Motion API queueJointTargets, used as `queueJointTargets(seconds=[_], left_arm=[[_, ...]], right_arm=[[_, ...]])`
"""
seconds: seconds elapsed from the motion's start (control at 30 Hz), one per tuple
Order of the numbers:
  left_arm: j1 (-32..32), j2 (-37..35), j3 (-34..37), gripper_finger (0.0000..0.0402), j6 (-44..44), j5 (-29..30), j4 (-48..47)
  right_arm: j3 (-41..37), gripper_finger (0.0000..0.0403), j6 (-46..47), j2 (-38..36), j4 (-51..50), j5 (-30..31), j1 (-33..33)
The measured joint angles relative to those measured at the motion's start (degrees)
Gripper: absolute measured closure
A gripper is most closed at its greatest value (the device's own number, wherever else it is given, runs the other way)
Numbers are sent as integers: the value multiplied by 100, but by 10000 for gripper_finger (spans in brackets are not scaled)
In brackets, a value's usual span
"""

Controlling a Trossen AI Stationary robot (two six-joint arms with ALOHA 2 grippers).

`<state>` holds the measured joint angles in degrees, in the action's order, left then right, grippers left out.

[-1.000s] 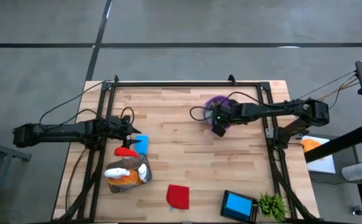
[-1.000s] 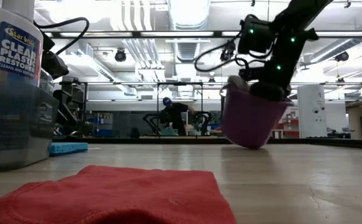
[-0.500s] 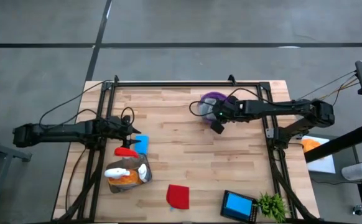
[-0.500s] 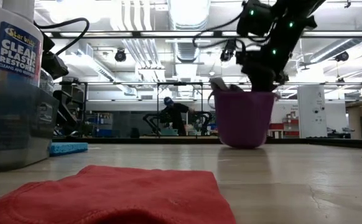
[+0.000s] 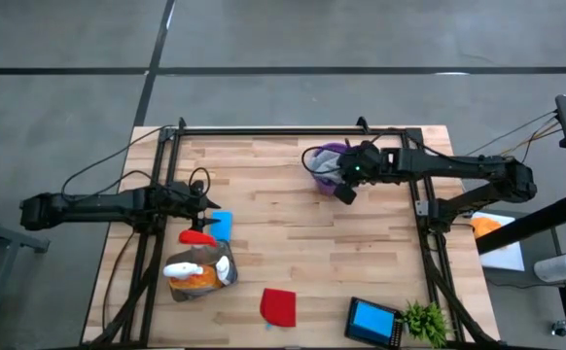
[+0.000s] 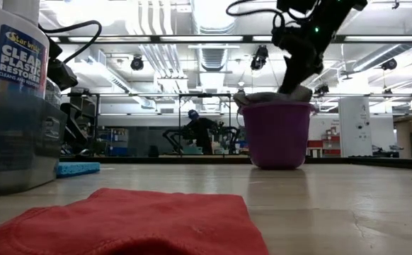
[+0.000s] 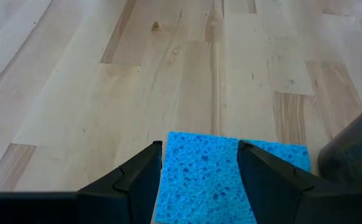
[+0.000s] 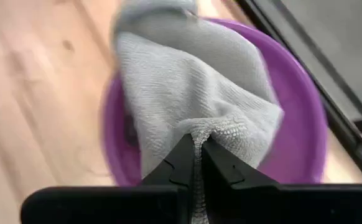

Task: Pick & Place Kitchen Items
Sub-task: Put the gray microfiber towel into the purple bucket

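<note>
A grey cloth lies partly inside a purple bowl at the back of the table, just right of centre, with part of it draped over the bowl's rim. My right gripper is above the bowl and shut on this cloth. At the table's left, my left gripper stands open over a blue sponge, which lies flat on the wood. One finger is over the sponge and the other at its edge, apart from it. My right gripper pinches a bunched fold of the grey cloth between its two fingertips. The fingers slant down from the table's right side. The cloth fans out below the fingers, drawn up into a peak, and its lower part rests in the bowl and over its rim.
Near the left front, a clear bin holds an orange spray bottle and a white bottle, with a red trigger head beside it. At the front lie a red cloth, a blue-screened device and a green plant.
My right gripper has risen, still shut on the grey cloth. The purple bowl was tipped with one side off the table and has settled back upright. The cloth has been drawn up out of the bowl, and part of it now shows above the rim.
</note>
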<state>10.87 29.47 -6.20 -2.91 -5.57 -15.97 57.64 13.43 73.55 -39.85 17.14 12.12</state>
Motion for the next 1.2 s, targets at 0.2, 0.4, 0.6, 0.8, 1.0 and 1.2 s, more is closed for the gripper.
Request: queueJointTargets(seconds=[0.2, 0.4, 0.6, 0.8, 1.0, 1.2], left_arm=[[0, -1, 0, 187, -1, 1, -11], [4, -2, 0, 187, -1, 1, -15], [4, 0, 0, 187, -1, 1, -15], [4, 0, 0, 188, 1, 1, -15], [4, 0, 0, 188, -1, 1, -15], [2, 0, 0, 188, -1, 0, -15]], right_arm=[[175, 385, -352, -19, 14, -377, 1], [136, 382, -415, 57, -72, -316, 30], [127, 294, -381, 170, -144, 81, 42], [127, 155, -442, 191, -138, 154, 37], [155, 77, -491, 54, -240, 169, 35], [250, 67, -509, -62, -188, 169, -23]])
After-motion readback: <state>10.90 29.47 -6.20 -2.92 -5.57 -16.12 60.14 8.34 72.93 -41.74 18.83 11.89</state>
